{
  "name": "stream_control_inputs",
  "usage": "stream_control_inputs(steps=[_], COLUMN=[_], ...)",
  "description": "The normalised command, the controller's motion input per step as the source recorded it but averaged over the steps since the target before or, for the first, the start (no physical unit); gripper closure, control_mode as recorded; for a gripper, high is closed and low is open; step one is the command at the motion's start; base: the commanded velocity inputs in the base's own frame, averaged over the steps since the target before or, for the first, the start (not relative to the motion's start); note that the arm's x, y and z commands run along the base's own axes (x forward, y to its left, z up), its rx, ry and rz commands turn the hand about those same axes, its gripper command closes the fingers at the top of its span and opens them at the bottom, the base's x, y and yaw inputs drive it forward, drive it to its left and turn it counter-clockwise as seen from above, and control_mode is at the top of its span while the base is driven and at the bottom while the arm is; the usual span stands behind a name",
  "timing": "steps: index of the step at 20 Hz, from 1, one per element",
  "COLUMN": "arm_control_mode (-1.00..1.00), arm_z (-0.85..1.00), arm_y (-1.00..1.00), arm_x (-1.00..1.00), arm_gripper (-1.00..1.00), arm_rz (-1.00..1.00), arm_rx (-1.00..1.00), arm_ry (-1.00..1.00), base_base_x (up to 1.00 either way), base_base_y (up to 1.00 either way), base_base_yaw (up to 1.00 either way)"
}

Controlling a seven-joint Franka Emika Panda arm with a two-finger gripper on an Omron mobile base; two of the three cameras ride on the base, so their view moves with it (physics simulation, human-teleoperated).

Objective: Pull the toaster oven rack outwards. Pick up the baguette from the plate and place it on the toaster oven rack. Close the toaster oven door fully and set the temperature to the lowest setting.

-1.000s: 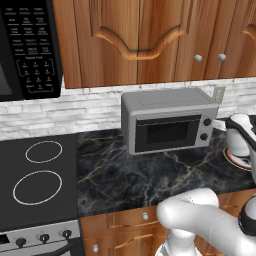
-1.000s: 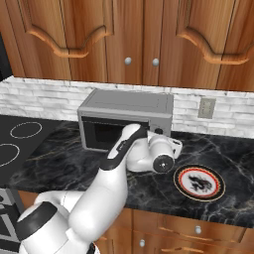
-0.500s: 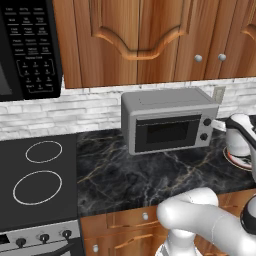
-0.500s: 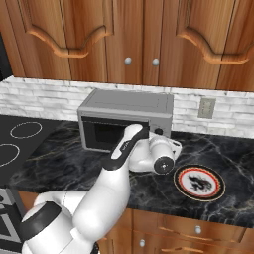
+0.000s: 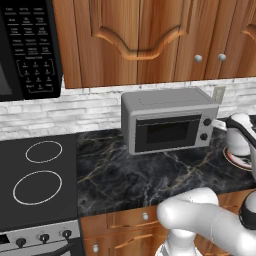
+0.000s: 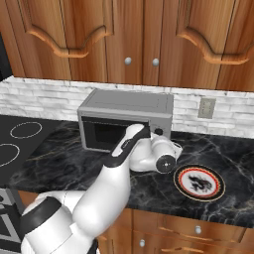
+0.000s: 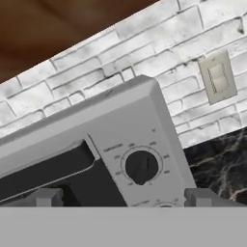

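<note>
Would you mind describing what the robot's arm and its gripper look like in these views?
The arm is glossy white, built of thick rounded segments with dark grey to black bands at the joints and a dark strip along the forearm. A round dark cap closes the wrist joint. The gripper has two small, blocky dark grey fingertips. No cables or markings can be seen.

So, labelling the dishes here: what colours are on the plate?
The plate has a white centre and dark reddish-brown rim, clearest in the right base view.

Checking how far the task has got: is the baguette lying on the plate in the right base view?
No, the plate shows its white centre with a dark figure and no bread on it.
</note>
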Motion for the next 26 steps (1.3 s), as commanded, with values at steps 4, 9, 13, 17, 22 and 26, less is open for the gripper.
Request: stream_control_inputs(steps=[4, 9, 13, 17, 22, 26], arm_control_mode=[-1.0, -1.0, -1.0, -1.0, -1.0, -1.0], arm_z=[0.06, 0.14, 0.03, 0.0, 0.0, 0.0], arm_y=[-0.09, 0.0, 0.0, 0.0, 0.0, 0.0], arm_x=[0.0, 0.0, 0.0, 0.0, 0.0, 0.1], arm_gripper=[-1.0, -1.0, -1.0, -1.0, -1.0, -1.0], arm_rz=[0.0, 0.0, 0.0, 0.0, 0.0, 0.0], arm_rx=[0.19, 0.17, 0.12, 0.0, 0.0, 0.0], arm_ry=[0.06, 0.06, 0.07, 0.0, 0.01, 0.03], base_base_x=[0.0, 0.0, 0.0, 0.0, 0.0, 0.0], base_base_y=[0.0, 0.0, 0.0, 0.0, 0.0, 0.0], base_base_yaw=[0.0, 0.0, 0.0, 0.0, 0.0, 0.0])
